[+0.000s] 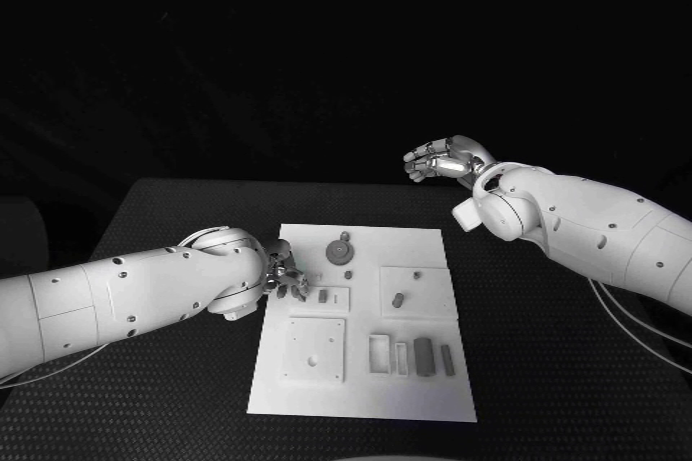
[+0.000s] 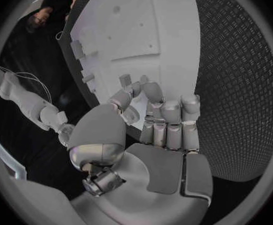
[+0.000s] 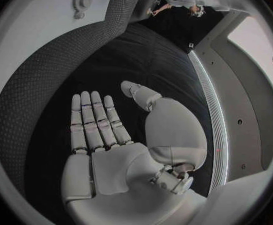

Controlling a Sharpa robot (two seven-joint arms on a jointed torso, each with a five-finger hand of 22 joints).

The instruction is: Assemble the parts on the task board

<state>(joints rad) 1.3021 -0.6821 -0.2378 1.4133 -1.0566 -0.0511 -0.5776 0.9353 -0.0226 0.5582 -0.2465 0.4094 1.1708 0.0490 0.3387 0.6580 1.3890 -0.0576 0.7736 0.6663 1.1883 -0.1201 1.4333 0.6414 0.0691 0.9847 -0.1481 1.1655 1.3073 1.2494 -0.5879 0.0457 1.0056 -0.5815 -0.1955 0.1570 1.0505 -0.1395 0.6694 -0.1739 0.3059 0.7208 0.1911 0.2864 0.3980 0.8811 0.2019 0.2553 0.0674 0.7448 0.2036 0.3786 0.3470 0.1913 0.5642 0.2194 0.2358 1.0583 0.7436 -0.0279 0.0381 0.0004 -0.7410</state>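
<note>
The white task board [image 1: 361,381] lies in the middle of the table. My left hand [image 1: 284,276] hangs over the board's left edge, its fingers [image 2: 152,92] curled down and the thumb close against them, right at a small grey part [image 1: 300,294]. Whether the part is pinched is hidden by the fingers. My right hand [image 1: 444,159] is raised beyond the table's far right corner, well away from the board; its palm [image 3: 111,160] is flat, fingers side by side, holding nothing. The board [image 3: 43,30] is also seen from the right wrist.
A round geared part [image 1: 340,249] sits at the board's far end, with a small peg [image 1: 348,275] just below it. Another part [image 1: 397,300] stands in a square recess. Dark parts [image 1: 423,354] fill slots near the front right. A square plate [image 1: 316,349] lies front left.
</note>
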